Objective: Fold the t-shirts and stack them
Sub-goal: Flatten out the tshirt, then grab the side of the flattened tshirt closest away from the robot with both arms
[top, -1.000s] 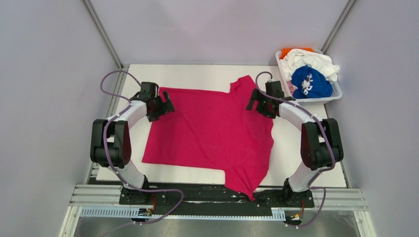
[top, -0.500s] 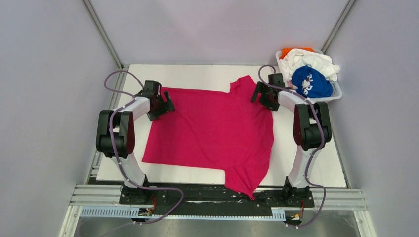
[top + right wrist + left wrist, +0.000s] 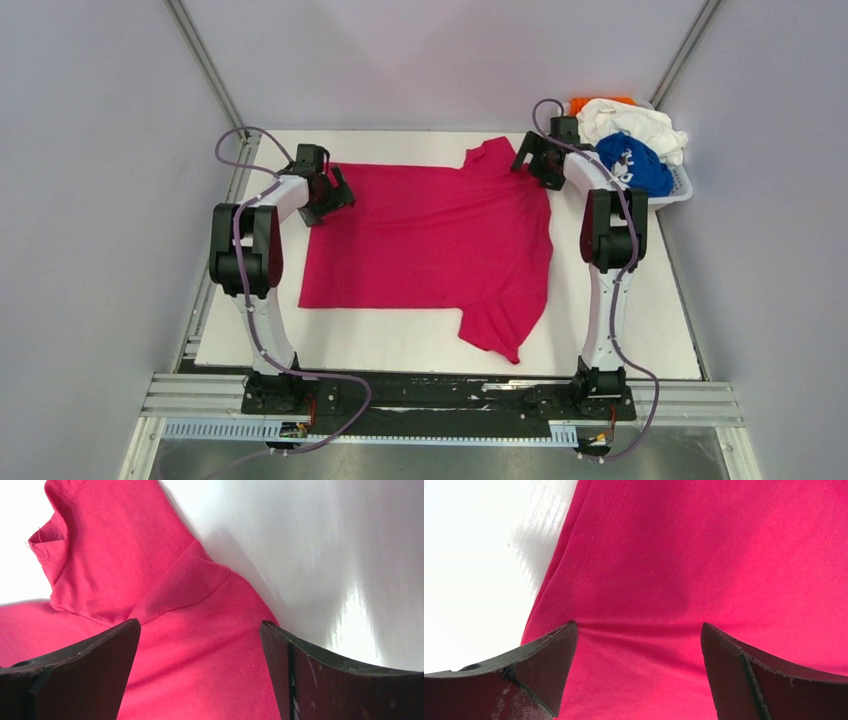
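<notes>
A: Position of the plain magenta-pink cloth t-shirt [image 3: 430, 240]?

B: Spread flat on the white counter [image 3: 400, 345]. The hem is toward the left arm. 1 sleeve [image 3: 487, 158] points at the far edge, the other [image 3: 497, 335] at the near edge.

A: Hands?

B: The left hand [image 3: 335, 195] is over the far hem corner. The right hand [image 3: 527, 162] is over the far shoulder, beside that sleeve. Both wrist views show fingers spread wide with cloth between them and nothing pinched, so both are released.

A: Why there?

B: Judgement: working the 2 far corners together sets the far edge straight, so the shirt lies square for a first fold.

A: Surroundings, obstructions?

B: A white slotted plastic basket [image 3: 672, 198] sits at the far right, just beside the right arm. It holds 3 crumpled shirts: royal blue with white print [image 3: 635, 170], white [image 3: 630, 122] and orange [image 3: 590, 102]. The far sleeve lies rumpled and probably needs smoothing.
</notes>
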Action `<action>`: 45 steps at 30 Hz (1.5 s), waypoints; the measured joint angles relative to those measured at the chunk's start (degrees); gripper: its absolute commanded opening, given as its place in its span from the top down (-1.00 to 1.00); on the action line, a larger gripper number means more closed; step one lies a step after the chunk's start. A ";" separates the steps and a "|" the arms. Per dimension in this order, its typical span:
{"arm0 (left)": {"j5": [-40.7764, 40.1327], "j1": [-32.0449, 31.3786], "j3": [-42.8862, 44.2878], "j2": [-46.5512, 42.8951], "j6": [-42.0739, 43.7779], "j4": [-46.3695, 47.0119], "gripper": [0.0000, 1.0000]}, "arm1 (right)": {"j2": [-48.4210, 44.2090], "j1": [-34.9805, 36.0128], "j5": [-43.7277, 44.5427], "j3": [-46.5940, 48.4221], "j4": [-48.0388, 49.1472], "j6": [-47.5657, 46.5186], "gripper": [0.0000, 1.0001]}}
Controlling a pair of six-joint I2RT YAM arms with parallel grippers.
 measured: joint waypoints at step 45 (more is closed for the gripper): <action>-4.98 0.26 -34.53 -50.01 -4.35 -15.30 -1.00 | -42.71 3.26 0.09 -57.46 4.48 11.19 -1.00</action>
